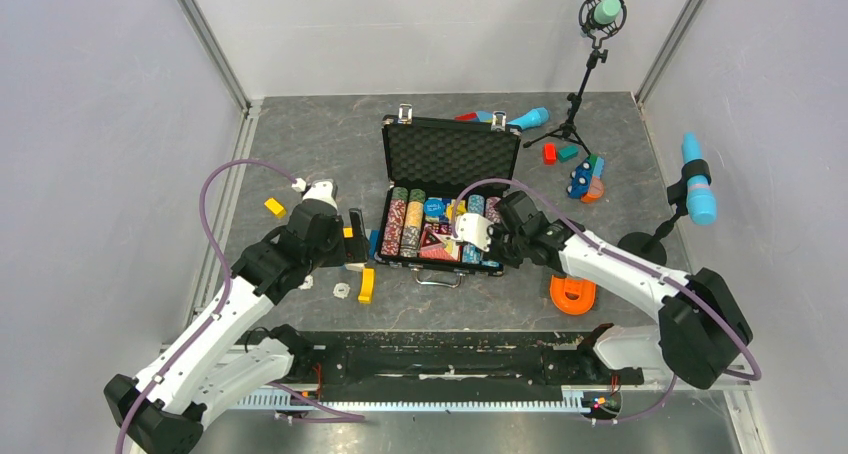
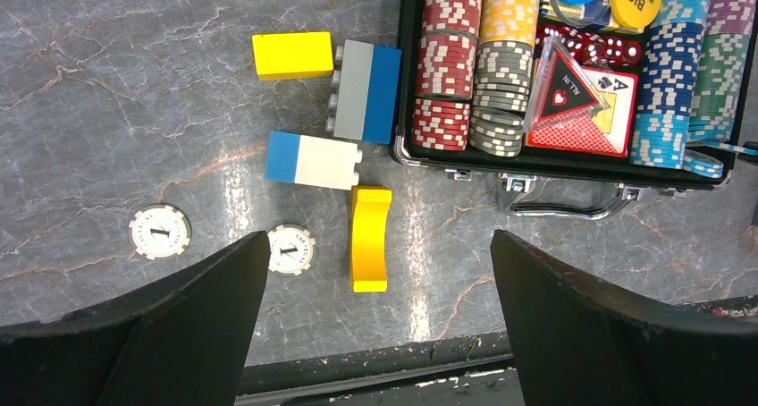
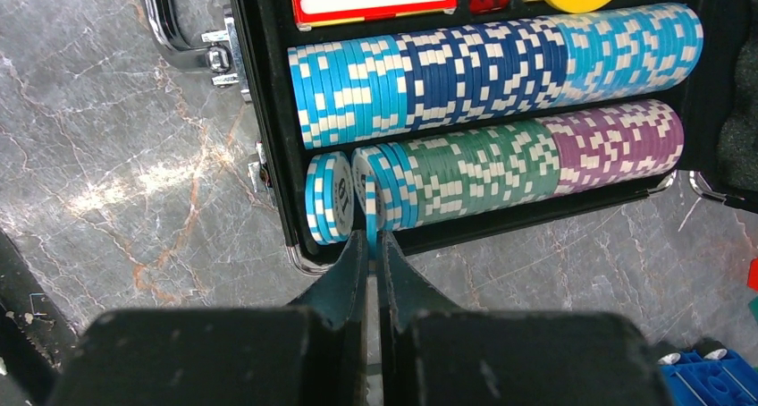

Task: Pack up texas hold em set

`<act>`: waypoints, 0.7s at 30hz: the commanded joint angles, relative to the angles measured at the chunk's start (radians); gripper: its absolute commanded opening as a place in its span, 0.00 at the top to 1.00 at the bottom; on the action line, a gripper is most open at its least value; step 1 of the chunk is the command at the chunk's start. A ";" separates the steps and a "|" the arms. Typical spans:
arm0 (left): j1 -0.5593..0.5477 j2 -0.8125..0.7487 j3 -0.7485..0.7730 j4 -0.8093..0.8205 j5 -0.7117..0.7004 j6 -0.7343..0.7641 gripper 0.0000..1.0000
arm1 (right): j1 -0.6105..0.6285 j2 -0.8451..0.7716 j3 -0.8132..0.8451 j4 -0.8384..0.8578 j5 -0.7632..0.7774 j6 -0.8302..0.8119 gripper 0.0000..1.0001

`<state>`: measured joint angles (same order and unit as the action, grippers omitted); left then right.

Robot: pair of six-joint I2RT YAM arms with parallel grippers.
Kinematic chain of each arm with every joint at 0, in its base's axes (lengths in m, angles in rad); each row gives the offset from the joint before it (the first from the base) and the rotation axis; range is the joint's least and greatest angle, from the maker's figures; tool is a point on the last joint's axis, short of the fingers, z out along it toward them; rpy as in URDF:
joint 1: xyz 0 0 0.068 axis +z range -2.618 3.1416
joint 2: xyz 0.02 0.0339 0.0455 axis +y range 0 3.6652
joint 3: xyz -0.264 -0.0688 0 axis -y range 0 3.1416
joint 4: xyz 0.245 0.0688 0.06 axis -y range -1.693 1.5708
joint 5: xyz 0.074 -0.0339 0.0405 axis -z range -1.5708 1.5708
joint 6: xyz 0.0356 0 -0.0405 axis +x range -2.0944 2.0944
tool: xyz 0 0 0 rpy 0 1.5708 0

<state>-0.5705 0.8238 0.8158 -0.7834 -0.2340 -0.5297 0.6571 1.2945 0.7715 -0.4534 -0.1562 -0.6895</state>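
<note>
The texas hold em set's black case [image 1: 450,154] lies open mid-table, foam lid up, with chip rows, cards and round buttons inside. My right gripper [image 3: 371,236] is shut on a light blue chip [image 3: 370,211], held edge-on at a gap in the nearest chip row, by the case's front right corner [image 3: 295,254]. From above, the right gripper [image 1: 470,236] sits over that corner. My left gripper [image 2: 378,239] hangs open and empty over the table left of the case. Two white chips [image 2: 160,232] [image 2: 290,249] lie loose on the table near its left finger.
Toy blocks lie left of the case: a yellow one [image 2: 292,54], a grey-blue one [image 2: 366,91], a blue-white one [image 2: 313,160] and a yellow arch [image 2: 370,236]. An orange piece [image 1: 572,294] sits near the right arm. More blocks [image 1: 585,179] and microphones on stands [image 1: 603,14] [image 1: 697,189] stand back right.
</note>
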 commanded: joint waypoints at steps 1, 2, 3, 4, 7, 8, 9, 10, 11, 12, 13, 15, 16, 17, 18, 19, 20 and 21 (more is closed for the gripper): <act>0.006 -0.009 -0.004 0.023 -0.019 0.027 0.00 | -0.002 0.017 0.014 0.054 0.007 -0.027 1.00; 0.006 -0.010 -0.004 0.023 -0.021 0.027 0.00 | -0.001 0.020 0.012 0.061 0.009 -0.029 1.00; 0.006 -0.010 -0.004 0.023 -0.021 0.028 0.00 | -0.001 0.025 0.009 0.069 0.009 -0.030 1.00; 0.006 -0.011 -0.004 0.022 -0.021 0.027 0.00 | -0.002 0.027 0.007 0.072 0.010 -0.031 1.00; 0.006 -0.012 -0.004 0.023 -0.022 0.025 0.00 | -0.002 0.041 0.003 0.078 0.014 -0.039 1.00; 0.006 -0.012 -0.004 0.023 -0.022 0.025 0.00 | -0.001 0.045 0.002 0.078 0.015 -0.042 1.00; 0.006 -0.011 -0.004 0.023 -0.022 0.025 0.00 | -0.002 0.050 0.001 0.079 0.014 -0.042 1.00; 0.006 -0.011 -0.004 0.022 -0.022 0.026 0.00 | -0.002 0.056 0.000 0.080 0.014 -0.044 1.00; 0.006 -0.011 -0.004 0.023 -0.022 0.025 0.00 | -0.002 0.061 -0.001 0.080 0.014 -0.045 1.00; 0.006 -0.009 -0.004 0.022 -0.023 0.025 0.00 | -0.002 0.067 -0.004 0.081 0.011 -0.047 1.00; 0.006 -0.009 -0.004 0.023 -0.022 0.025 0.00 | -0.001 0.071 -0.005 0.080 0.011 -0.048 1.00; 0.006 -0.009 -0.004 0.023 -0.022 0.026 0.00 | -0.002 0.080 -0.008 0.081 0.012 -0.050 1.00; 0.006 -0.009 -0.005 0.023 -0.023 0.026 0.00 | -0.001 0.084 -0.009 0.081 0.011 -0.050 1.00; 0.006 -0.009 -0.005 0.022 -0.022 0.025 0.00 | -0.002 0.088 -0.009 0.082 0.009 -0.051 1.00; 0.006 -0.009 -0.005 0.023 -0.022 0.025 0.00 | -0.003 0.092 -0.011 0.083 0.007 -0.050 1.00; 0.005 -0.009 -0.006 0.023 -0.023 0.025 0.00 | -0.002 0.097 -0.012 0.084 0.007 -0.049 1.00; 0.006 -0.008 -0.006 0.023 -0.022 0.026 0.00 | -0.002 0.100 -0.013 0.085 0.004 -0.048 1.00; 0.006 -0.008 -0.005 0.023 -0.022 0.025 0.00 | -0.002 0.105 -0.015 0.084 0.004 -0.048 1.00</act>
<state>-0.5705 0.8238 0.8120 -0.7837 -0.2348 -0.5297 0.6571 1.3853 0.7673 -0.4107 -0.1577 -0.7197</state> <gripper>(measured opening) 0.993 0.019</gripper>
